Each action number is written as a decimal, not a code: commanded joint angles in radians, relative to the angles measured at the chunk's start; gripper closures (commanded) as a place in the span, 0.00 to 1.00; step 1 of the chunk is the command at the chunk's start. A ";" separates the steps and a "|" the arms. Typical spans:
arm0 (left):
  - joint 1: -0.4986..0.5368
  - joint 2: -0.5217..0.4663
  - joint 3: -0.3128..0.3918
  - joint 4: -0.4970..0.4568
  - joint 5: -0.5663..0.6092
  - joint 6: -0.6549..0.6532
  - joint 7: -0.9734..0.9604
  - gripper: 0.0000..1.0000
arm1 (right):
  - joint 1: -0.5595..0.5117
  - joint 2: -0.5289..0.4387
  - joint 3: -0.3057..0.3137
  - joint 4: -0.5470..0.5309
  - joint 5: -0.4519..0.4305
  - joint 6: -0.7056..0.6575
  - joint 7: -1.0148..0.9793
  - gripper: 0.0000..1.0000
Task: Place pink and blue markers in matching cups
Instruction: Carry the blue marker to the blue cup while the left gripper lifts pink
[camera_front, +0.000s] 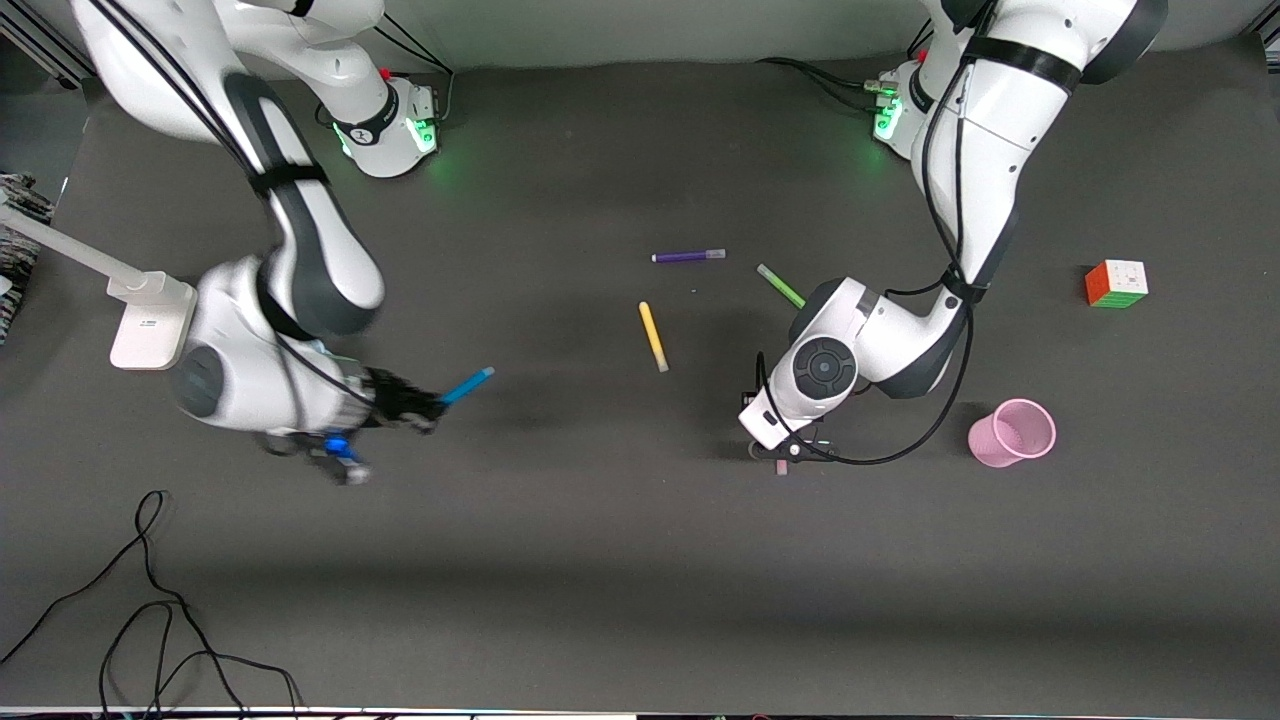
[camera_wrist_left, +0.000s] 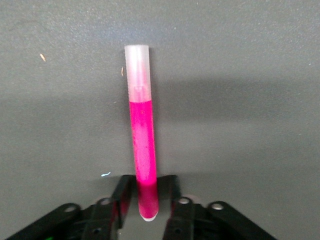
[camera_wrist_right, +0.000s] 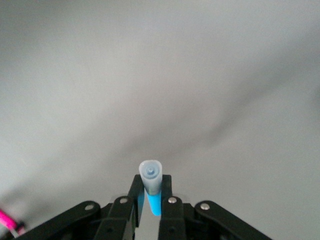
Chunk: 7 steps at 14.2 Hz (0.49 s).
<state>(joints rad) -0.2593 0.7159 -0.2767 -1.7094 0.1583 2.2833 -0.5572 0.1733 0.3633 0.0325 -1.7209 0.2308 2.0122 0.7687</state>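
Note:
The pink marker (camera_wrist_left: 142, 145) lies flat on the dark mat, pale end pointing away from my left gripper (camera_wrist_left: 148, 182). The left gripper is low over it with its fingers open on either side of the marker's pink end, gaps showing on both sides. In the front view the left gripper (camera_front: 785, 455) hides nearly all of that marker. My right gripper (camera_front: 425, 408) is shut on the blue marker (camera_front: 468, 384) and holds it above the mat, pale end sticking out past the fingers (camera_wrist_right: 151, 175). The pink cup (camera_front: 1011, 432) stands upright toward the left arm's end. The blue cup is out of view.
A purple marker (camera_front: 688, 256), a yellow marker (camera_front: 653, 336) and a green marker (camera_front: 781, 286) lie mid-table. A colour cube (camera_front: 1116, 283) sits farther from the front camera than the pink cup. A white mount (camera_front: 150, 320) and loose cables (camera_front: 150, 600) are at the right arm's end.

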 joint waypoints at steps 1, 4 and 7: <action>-0.011 -0.009 0.010 -0.010 0.020 -0.008 -0.038 1.00 | -0.050 -0.092 -0.014 -0.037 -0.100 0.049 0.087 1.00; -0.002 -0.027 0.010 0.002 0.018 -0.046 -0.036 1.00 | -0.101 -0.193 -0.065 -0.095 -0.292 0.051 0.132 1.00; 0.027 -0.137 0.008 0.028 0.014 -0.187 -0.018 1.00 | -0.104 -0.269 -0.138 -0.234 -0.393 0.149 0.115 1.00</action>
<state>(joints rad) -0.2494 0.6858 -0.2724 -1.6817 0.1599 2.1993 -0.5669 0.0616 0.1743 -0.0825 -1.8074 -0.0907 2.0691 0.8615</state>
